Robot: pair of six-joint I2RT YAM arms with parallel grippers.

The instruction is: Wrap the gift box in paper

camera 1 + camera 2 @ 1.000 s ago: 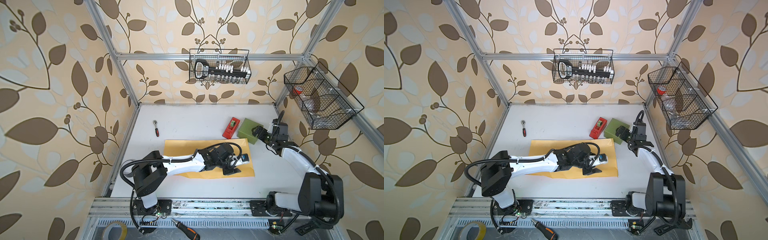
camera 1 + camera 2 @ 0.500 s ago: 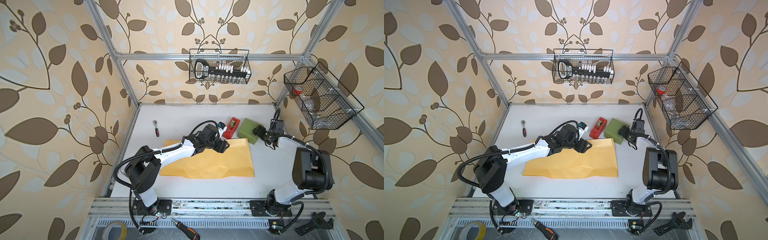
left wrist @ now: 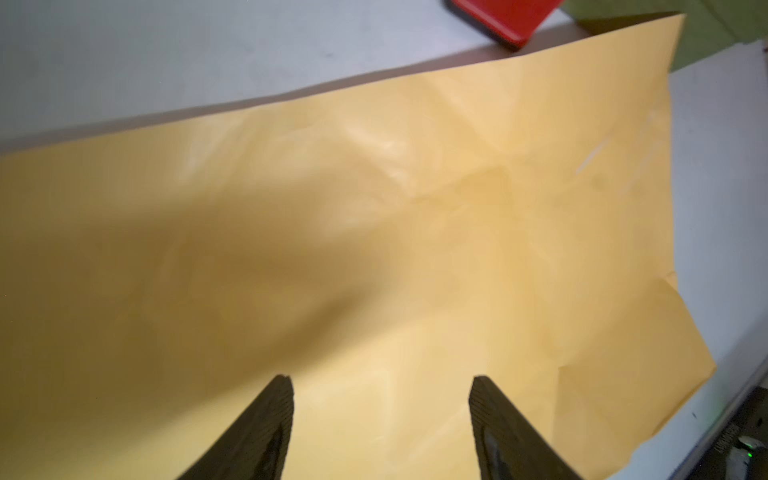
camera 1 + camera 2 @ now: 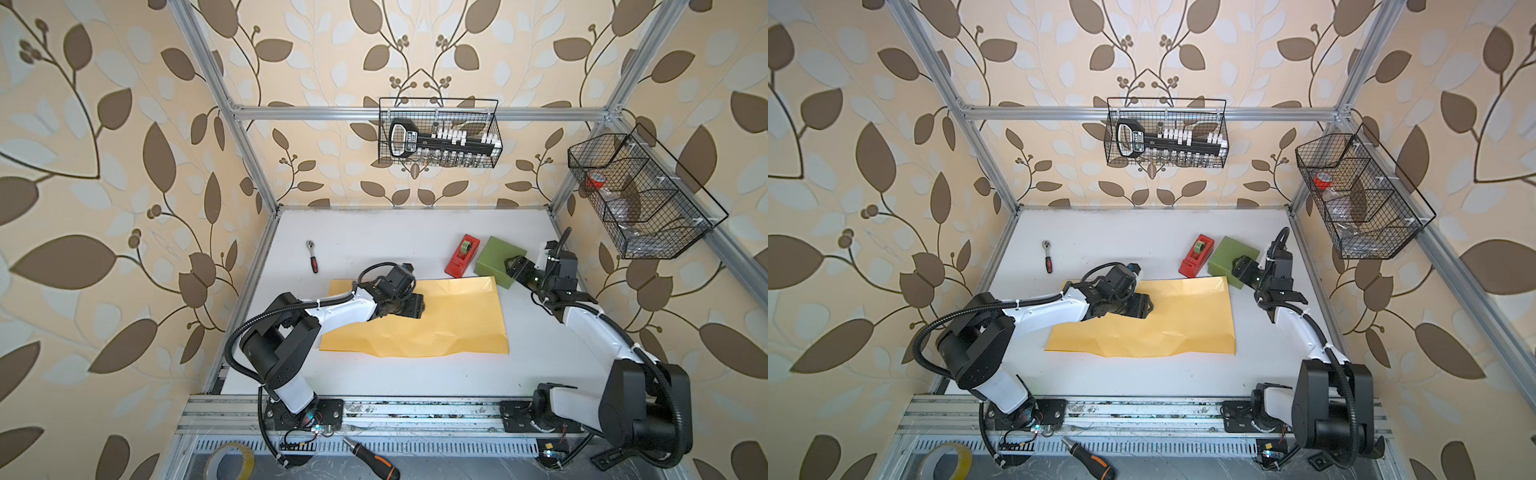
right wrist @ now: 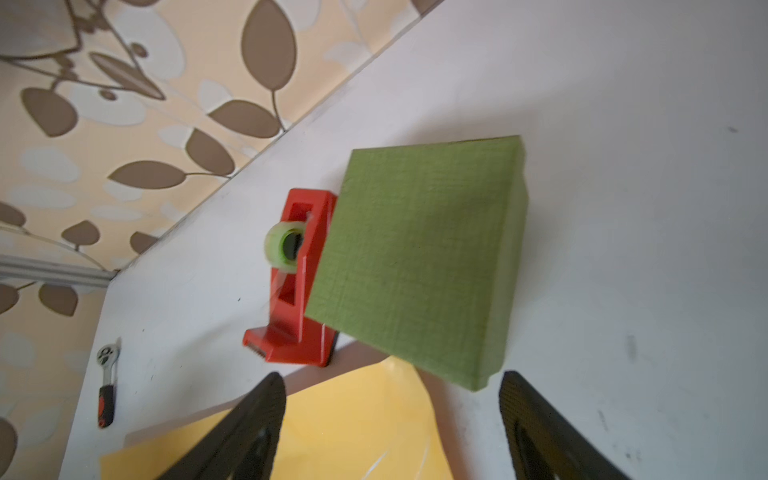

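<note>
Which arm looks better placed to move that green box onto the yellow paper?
The right. The right gripper sits at the near corner of the gift box, fingers spread. The left gripper hovers open over the paper, with the red tape dispenser between it and the box.

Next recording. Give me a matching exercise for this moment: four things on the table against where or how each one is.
Things: 1 gift box; 2 paper; 3 tape dispenser; 4 ratchet.
Descriptions: A spread out under the left gripper; B red, carrying a green-cored roll; C alone on the left side of the table; D olive green, just ahead of the right gripper.
Pairs: 1-D, 2-A, 3-B, 4-C.
</note>
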